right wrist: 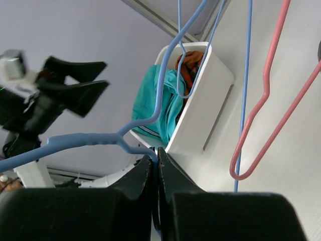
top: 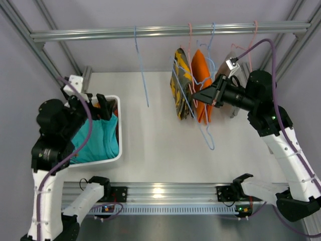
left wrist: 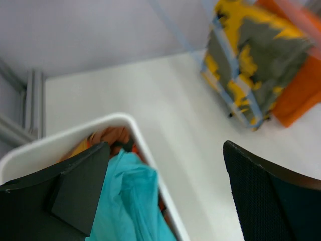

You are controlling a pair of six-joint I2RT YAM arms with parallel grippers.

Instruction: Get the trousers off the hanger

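Patterned yellow and grey-olive trousers [top: 181, 86] hang from the rail beside a plain orange garment [top: 201, 83]; they also show in the left wrist view [left wrist: 253, 60]. My right gripper [top: 196, 95] is shut on the wire of a blue hanger [top: 208, 136] right by the patterned trousers; the right wrist view shows the jaws [right wrist: 156, 165] pinching that blue hanger [right wrist: 90, 140]. Teal trousers [top: 98, 140] lie in the white basket [top: 118, 150]. My left gripper [top: 93, 106] is open and empty above the basket, its fingers [left wrist: 75, 191] either side of the teal cloth [left wrist: 128, 201].
An empty blue hanger [top: 142, 75] hangs alone on the rail [top: 100, 34] left of the garments. Pink hangers [top: 253, 40] hang further right; one crosses the right wrist view [right wrist: 266, 100]. More orange cloth [left wrist: 113, 135] lies under the teal in the basket. Frame posts stand at both sides.
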